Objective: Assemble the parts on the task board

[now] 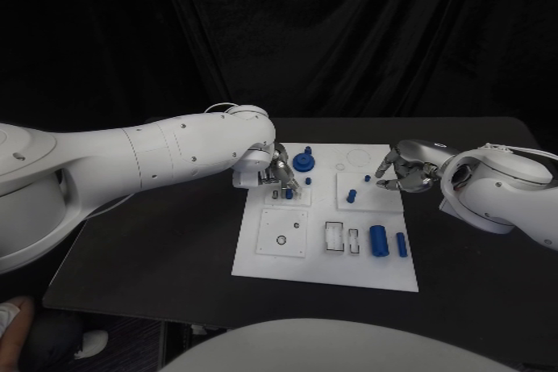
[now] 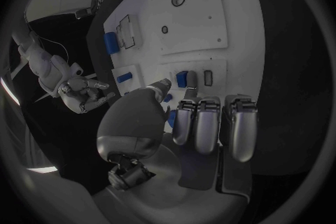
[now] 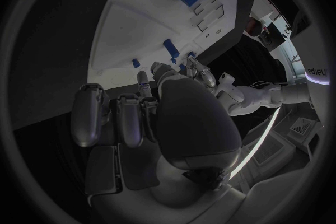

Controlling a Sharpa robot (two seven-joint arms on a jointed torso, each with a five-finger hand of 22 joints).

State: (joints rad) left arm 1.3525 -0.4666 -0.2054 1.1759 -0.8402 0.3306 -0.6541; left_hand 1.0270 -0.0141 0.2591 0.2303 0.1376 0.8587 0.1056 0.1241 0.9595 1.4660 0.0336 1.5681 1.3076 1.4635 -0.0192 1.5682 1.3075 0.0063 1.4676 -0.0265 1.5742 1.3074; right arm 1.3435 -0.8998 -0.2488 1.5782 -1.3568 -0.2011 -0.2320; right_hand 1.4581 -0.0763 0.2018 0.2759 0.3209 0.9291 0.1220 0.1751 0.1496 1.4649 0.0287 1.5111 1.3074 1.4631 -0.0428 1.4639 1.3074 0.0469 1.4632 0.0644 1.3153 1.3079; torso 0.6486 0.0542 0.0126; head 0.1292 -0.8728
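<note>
Reading no legible writing on task board (image 1: 262, 255)

No readable text, labels or numbers on task board (image 1: 262, 263), parts or hands.

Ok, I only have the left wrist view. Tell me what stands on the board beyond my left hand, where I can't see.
Observer: A round blue part stands near the far edge of the task board, right beside the left hand.
Operator: Now give me the right hand's position over the board.
Observer: The right hand is over the board's right edge, fingers curled.
Operator: Name anything close to it.
Observer: A small blue piece sits on the board just off its fingertips, apart from them.
</note>
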